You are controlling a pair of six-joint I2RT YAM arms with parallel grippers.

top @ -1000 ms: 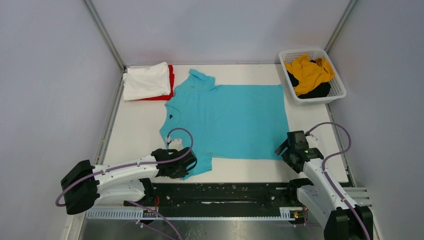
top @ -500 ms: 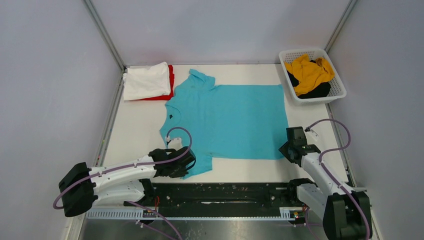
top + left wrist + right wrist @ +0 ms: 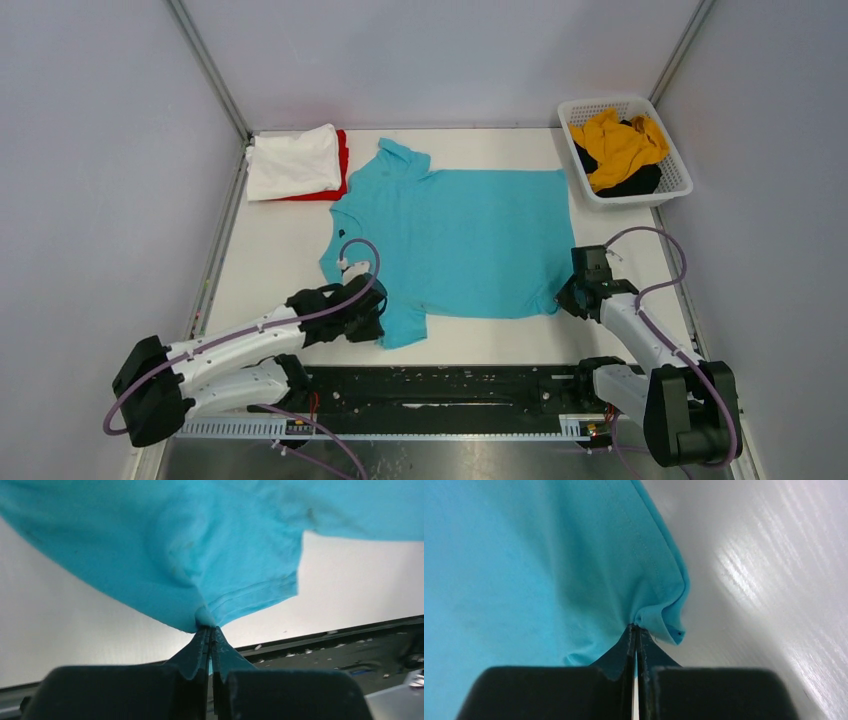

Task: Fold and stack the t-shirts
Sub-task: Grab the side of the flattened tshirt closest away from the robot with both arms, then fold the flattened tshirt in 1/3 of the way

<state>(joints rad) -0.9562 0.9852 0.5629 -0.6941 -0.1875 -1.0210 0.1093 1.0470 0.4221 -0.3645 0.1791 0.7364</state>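
Turquoise t-shirt (image 3: pixel 460 235) lies spread flat in the middle of the white tabletop (image 3: pixel 270 260), its neck toward 9 o'clock and its hem toward 3 o'clock. The left hand (image 3: pixel 209 628), fingers pressed together, is clamped on the edge of the near sleeve at the shirt's 7 o'clock corner. The cloth puckers into a small peak where it is caught. The right hand (image 3: pixel 635 626) is likewise closed on the hem corner at 4 o'clock, with a fold of fabric bunched at its fingertips. At 10 o'clock on the tabletop, near the far sleeve, a folded white t-shirt (image 3: pixel 293 160) rests on a folded red t-shirt (image 3: pixel 343 160), which shows along one side. At 2 o'clock a white lattice basket (image 3: pixel 600 104) holds a crumpled mustard-yellow t-shirt (image 3: pixel 617 145) lying over a black t-shirt (image 3: pixel 635 183).
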